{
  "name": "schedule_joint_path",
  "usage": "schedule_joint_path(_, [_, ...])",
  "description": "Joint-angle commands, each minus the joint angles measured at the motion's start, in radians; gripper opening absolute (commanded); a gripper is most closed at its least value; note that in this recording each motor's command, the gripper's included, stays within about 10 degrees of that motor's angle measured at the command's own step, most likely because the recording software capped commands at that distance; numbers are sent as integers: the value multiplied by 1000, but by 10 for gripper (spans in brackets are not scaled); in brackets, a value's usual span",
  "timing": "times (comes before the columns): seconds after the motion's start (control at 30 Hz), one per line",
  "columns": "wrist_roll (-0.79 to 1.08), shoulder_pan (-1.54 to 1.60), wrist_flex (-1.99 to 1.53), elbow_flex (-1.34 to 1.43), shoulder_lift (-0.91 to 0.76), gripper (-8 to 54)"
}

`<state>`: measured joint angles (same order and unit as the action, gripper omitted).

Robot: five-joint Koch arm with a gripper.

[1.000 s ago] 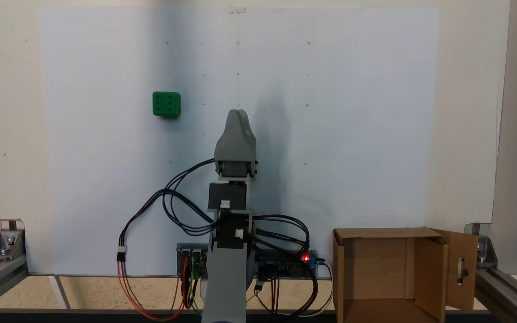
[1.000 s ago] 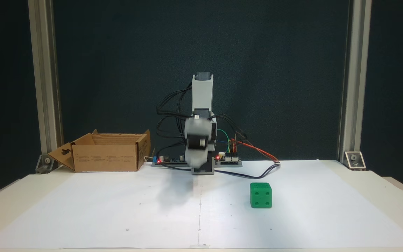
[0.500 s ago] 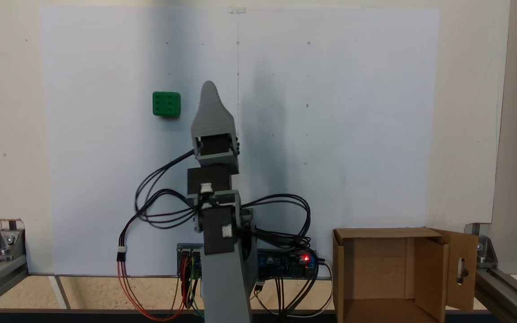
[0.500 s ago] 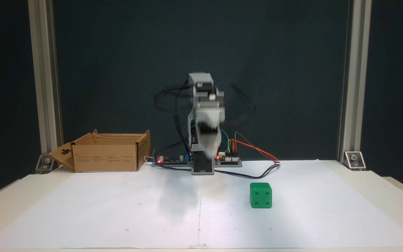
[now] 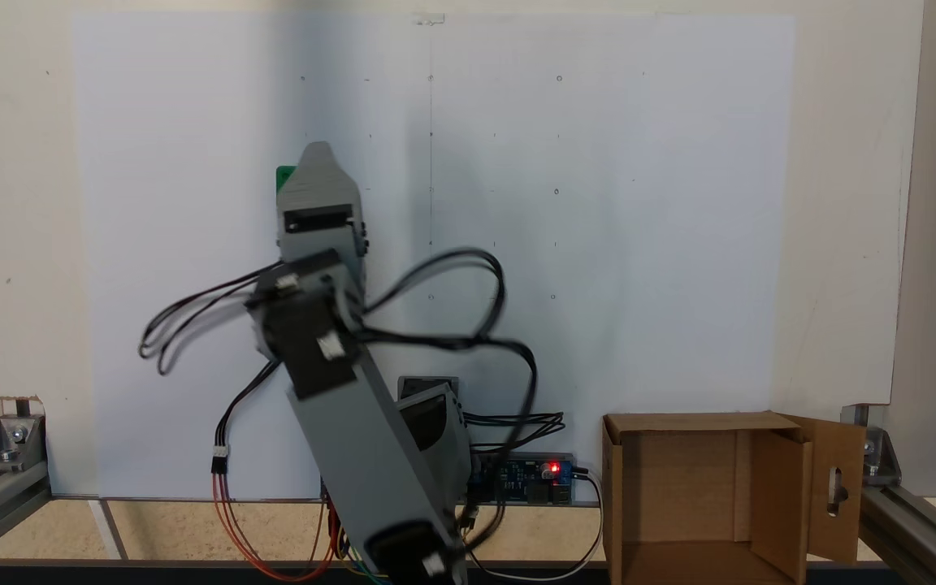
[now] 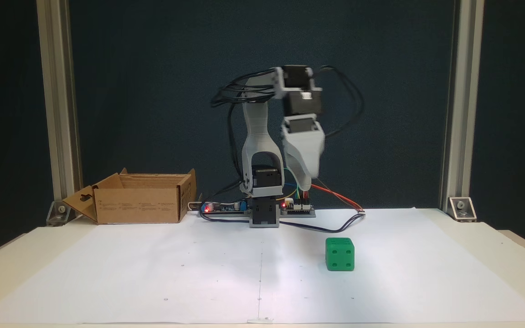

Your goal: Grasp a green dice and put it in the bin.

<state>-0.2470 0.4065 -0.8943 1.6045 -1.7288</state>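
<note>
The green dice point(image 6: 340, 254) sits on the white paper sheet, right of centre in a fixed view. Seen from above, just its left edge point(image 5: 284, 175) peeks out from behind the grey gripper point(image 5: 318, 148). The gripper point(image 6: 306, 184) hangs tip-down, high above the table, up and to the left of the dice and not touching it. Its jaws read as one tapered wedge with a single tip, so I cannot tell open from shut. Nothing shows in it. The bin point(image 6: 139, 205), an open brown cardboard box, stands at the table's back left; its keyhole flap point(image 5: 838, 487) is folded outward.
The arm's base and circuit boards point(image 6: 262, 209) with loose black and coloured cables point(image 5: 452, 325) sit at the table's back edge. Aluminium frame posts point(image 6: 456, 114) stand at both sides. The white paper sheet point(image 6: 153, 273) covers the tabletop.
The arm has unfolded and risen, swinging the gripper out over the paper toward the dice's side. It now covers most of the dice from above. Dice and bin have not moved.
</note>
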Motion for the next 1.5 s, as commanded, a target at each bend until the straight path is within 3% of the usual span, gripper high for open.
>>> schedule_joint_path(0.0, [-54, 48, -72, -117, 63, 426])
schedule_joint_path(0.17, [-181, 107, -218, -313, 186, 426])
schedule_joint_path(0.37, [-393, 114, -215, -333, 219, 435])
schedule_joint_path(1.47, [-399, 164, -135, -334, 434, 434])
